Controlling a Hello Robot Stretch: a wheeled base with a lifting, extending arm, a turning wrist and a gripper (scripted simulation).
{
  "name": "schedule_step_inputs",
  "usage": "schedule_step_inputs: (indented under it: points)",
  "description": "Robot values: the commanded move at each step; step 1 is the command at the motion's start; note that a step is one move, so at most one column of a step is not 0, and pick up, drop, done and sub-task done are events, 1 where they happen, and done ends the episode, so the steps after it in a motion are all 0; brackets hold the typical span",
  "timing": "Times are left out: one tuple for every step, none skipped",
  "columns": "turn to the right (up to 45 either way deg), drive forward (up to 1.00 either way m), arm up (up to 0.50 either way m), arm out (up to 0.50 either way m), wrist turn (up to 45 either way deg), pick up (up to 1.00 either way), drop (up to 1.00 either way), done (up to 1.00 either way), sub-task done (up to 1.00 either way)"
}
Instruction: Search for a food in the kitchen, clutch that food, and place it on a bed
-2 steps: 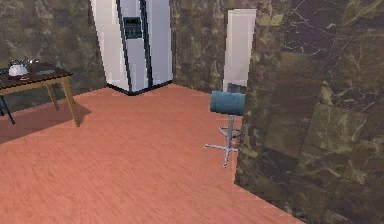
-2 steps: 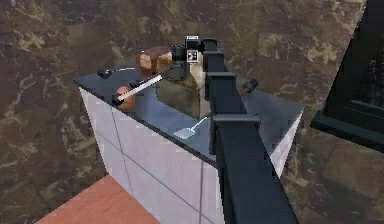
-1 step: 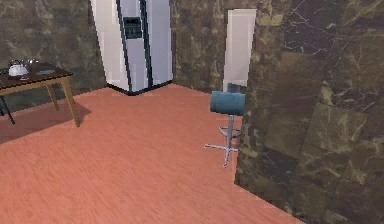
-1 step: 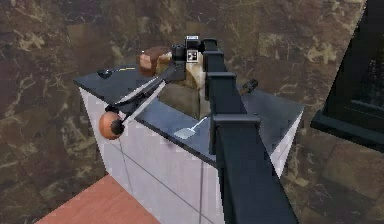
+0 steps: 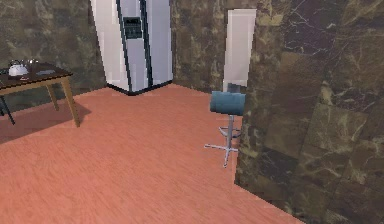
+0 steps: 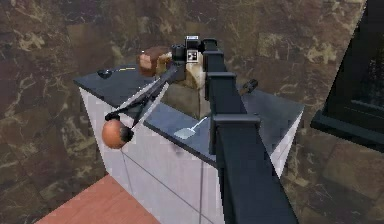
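A round orange-red food [image 6: 117, 133] is seen hanging at the finger end of the gripper [image 6: 124, 119], held clear of the dark-topped white bench [image 6: 165, 155], presumably so it can be carried to a bed; how the fingers are set can't be told tbh.

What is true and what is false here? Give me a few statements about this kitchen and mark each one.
1. The gripper holds a round orange-red thing, clear of the counter. True.
2. The stool has a red seat. False: its seat is blue.
3. A fridge stands by the dark stone wall. True.
4. The wooden table is at the forward view's right. False: it is at the left.
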Motion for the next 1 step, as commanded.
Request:
schedule_step_inputs:
  points:
    - [0.0, 0.00, 0.00, -0.46, 0.0, 0.00, 0.00, 0.00, 0.00]
